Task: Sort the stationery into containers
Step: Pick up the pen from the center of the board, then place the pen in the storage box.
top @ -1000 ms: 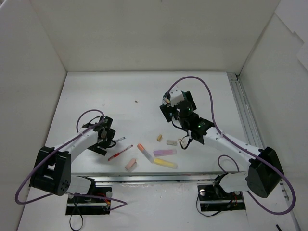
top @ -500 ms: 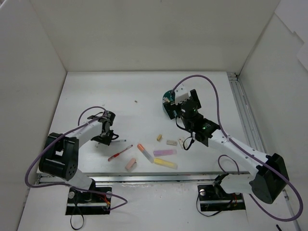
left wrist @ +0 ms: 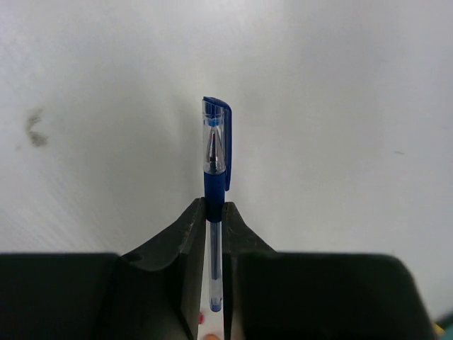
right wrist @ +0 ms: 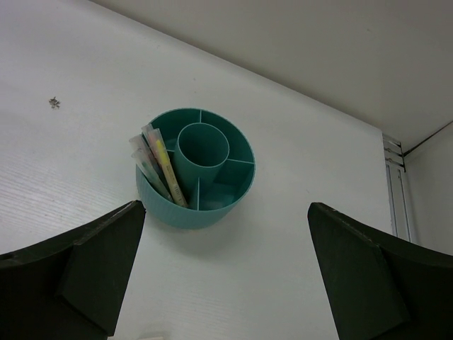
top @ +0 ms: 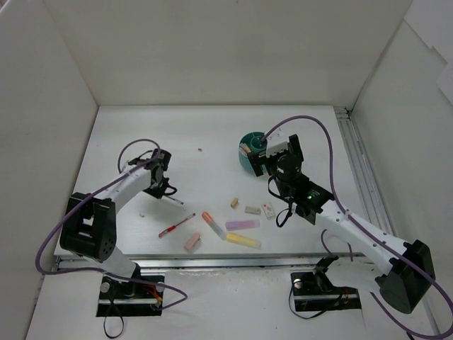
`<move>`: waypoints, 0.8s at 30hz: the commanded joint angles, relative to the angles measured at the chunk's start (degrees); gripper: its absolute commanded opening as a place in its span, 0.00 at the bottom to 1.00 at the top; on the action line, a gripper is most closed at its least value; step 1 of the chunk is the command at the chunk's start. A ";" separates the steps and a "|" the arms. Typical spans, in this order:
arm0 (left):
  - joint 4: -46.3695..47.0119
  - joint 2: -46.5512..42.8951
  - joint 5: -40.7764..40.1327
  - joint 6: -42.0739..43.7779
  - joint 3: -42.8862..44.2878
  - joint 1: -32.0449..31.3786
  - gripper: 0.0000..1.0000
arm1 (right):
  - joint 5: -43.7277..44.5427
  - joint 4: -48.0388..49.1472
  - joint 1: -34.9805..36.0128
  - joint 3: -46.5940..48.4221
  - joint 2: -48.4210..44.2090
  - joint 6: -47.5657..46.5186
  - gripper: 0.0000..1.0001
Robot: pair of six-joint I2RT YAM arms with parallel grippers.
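My left gripper (top: 163,187) (left wrist: 214,210) is shut on a blue capped pen (left wrist: 216,149), which sticks out past the fingertips above the white table. The teal cup (top: 247,141) (right wrist: 177,217) stands at the back centre, with two thin items, one of them yellowish (right wrist: 165,170), leaning in its left compartment. My right gripper (top: 257,153) (right wrist: 225,212) hangs open just in front of the cup, nothing between its fingers. On the table lie a red pen (top: 177,225), an orange highlighter (top: 211,223), a purple one (top: 242,224), a yellow one (top: 243,240) and a pink eraser (top: 192,242).
A beige eraser (top: 233,202) and two white erasers (top: 253,210) (top: 269,210) lie near the right forearm. White walls enclose the table on three sides. A metal rail (top: 354,163) runs along the right edge. A small dark speck (top: 200,149) (right wrist: 54,103) marks the table left of the cup.
My left gripper has shut on the blue pen and moved it back, off the table. The right arm has drawn right and toward the front, uncovering the teal cup.
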 commanded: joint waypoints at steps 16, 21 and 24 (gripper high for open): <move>59.78 0.76 8.13 63.04 21.34 -10.51 0.00 | 4.29 13.82 -5.53 -7.21 -7.31 5.56 0.98; 66.31 8.83 15.60 68.48 31.17 -13.75 0.00 | 3.59 14.79 -7.64 -7.82 -8.54 6.18 0.98; 69.65 14.65 18.07 70.87 37.42 -14.47 0.00 | 3.41 14.96 -8.52 -8.26 -8.90 6.53 0.98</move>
